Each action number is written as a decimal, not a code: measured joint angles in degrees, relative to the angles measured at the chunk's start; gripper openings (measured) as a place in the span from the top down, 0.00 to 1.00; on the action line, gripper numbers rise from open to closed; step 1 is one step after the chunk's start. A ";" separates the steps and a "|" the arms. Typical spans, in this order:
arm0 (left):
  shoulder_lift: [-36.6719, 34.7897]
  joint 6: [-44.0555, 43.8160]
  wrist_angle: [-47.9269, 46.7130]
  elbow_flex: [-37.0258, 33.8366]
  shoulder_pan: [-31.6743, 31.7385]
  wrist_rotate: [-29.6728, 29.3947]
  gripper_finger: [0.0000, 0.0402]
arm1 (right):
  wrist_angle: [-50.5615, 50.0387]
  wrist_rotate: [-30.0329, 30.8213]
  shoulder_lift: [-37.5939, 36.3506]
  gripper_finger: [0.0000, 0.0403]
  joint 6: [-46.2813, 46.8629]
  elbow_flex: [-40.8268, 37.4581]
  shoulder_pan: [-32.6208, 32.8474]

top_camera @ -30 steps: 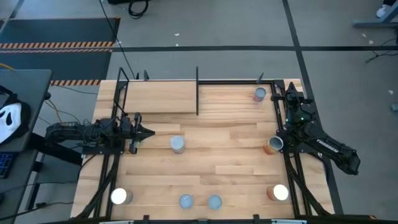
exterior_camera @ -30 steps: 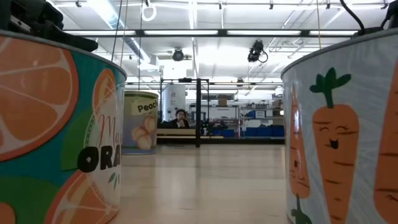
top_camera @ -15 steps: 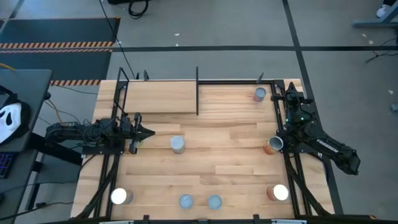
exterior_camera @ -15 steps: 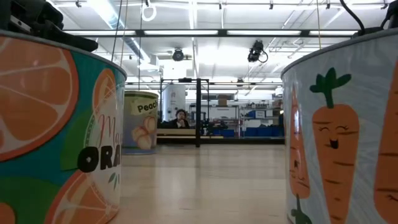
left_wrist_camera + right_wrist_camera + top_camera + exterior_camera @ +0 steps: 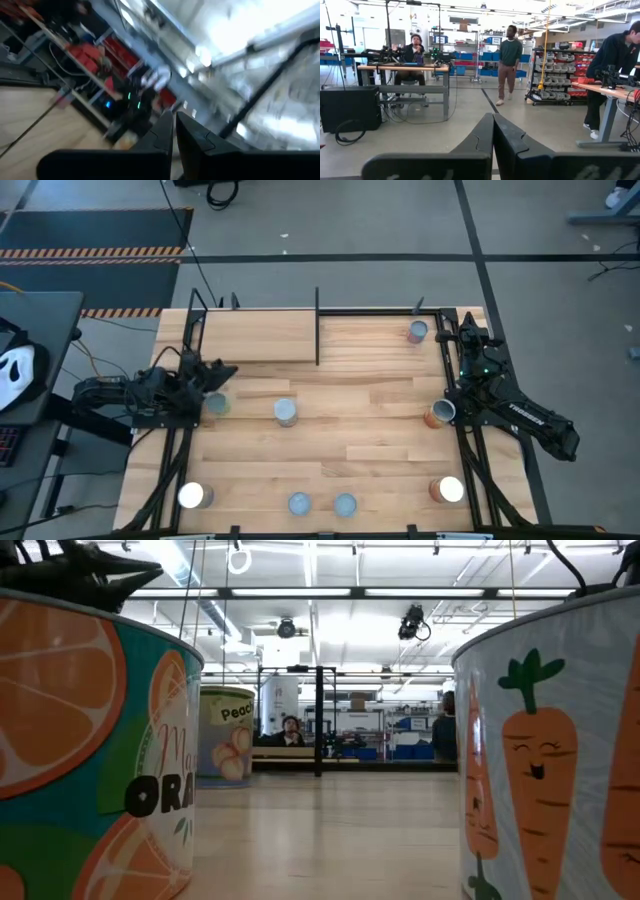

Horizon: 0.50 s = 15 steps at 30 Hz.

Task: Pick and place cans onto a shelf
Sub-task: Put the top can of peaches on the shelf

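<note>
In the high view the left gripper (image 5: 222,372) sits at the left edge of the counter (image 5: 380,430), its fingers (image 5: 167,131) pressed together and holding nothing, just above a can (image 5: 217,404). The right gripper (image 5: 465,325) rests at the upper right, fingers (image 5: 490,135) also pressed together. The shelf (image 5: 255,336) lies at the upper left; other cans are scattered, one (image 5: 286,412) at centre-left, one (image 5: 417,331) near the right gripper

Robotics lab or workshop, we see grey concrete floor (image 5: 470,107), workbenches (image 5: 402,67) with equipment, parts-bin racks (image 5: 555,70), ceiling strip lights (image 5: 330,592), people (image 5: 509,62) at stations.
</note>
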 joint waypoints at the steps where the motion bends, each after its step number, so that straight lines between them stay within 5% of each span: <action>1: -0.01 -0.51 0.86 0.00 0.01 -1.08 0.93 | -0.02 -0.01 0.00 0.96 -0.02 0.00 0.00; 9: 0.03 3.32 4.83 0.29 0.03 -5.27 0.93 | 0.36 0.23 0.00 0.96 -0.01 -0.01 0.00; 15: 11.11 13.63 -10.22 12.80 -1.24 -0.74 0.99 | 0.48 0.26 0.00 0.96 0.00 -0.01 0.00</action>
